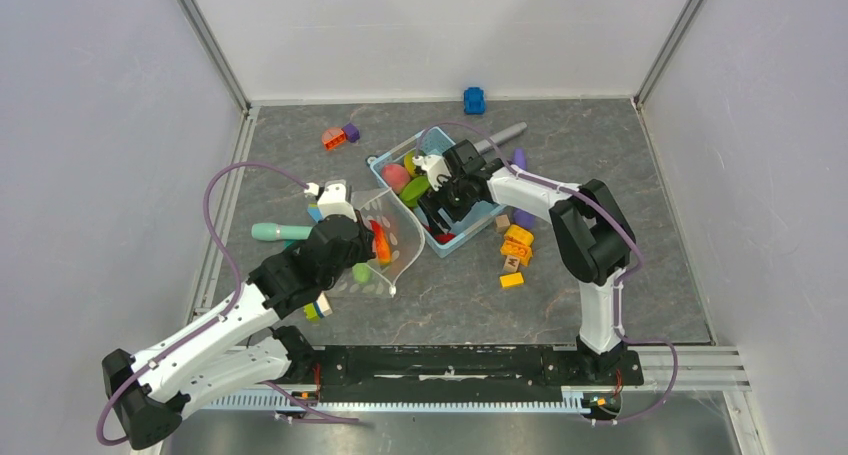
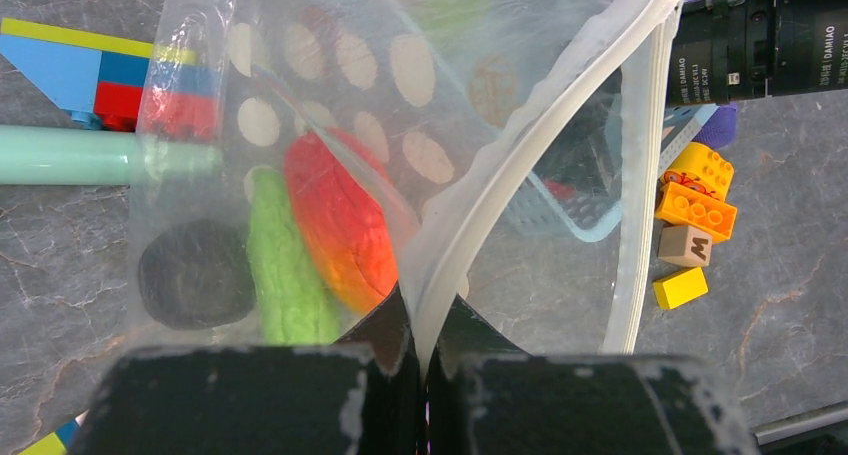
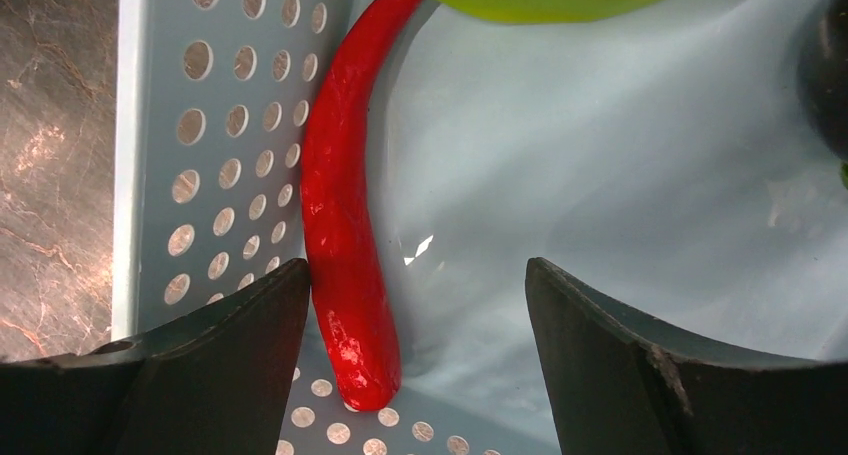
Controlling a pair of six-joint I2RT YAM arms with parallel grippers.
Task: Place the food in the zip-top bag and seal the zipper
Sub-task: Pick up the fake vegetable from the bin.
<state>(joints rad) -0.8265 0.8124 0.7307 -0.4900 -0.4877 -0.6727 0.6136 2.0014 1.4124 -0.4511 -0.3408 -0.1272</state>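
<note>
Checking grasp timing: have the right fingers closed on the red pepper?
No, the right fingers stand wide apart, with the red pepper lying beside one, along the basket wall.

Our white-and-black left arm stretched forward and inward, its black two-finger left gripper (image 2: 420,347) pinched fully closed. Our matching right arm folded at the elbow, its black right gripper (image 3: 415,305) pointing down, jaws spread wide.

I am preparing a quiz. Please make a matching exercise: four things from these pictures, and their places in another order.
1. long red plastic chili
2. long green plastic vegetable
3. small yellow plastic brick
4. left gripper

A. on the grey table
B. inside the clear dotted zip-top bag
C. shut on the bag's mouth edge
D. in the light-blue perforated basket

Pairs: 1-D, 2-B, 3-A, 4-C
</note>
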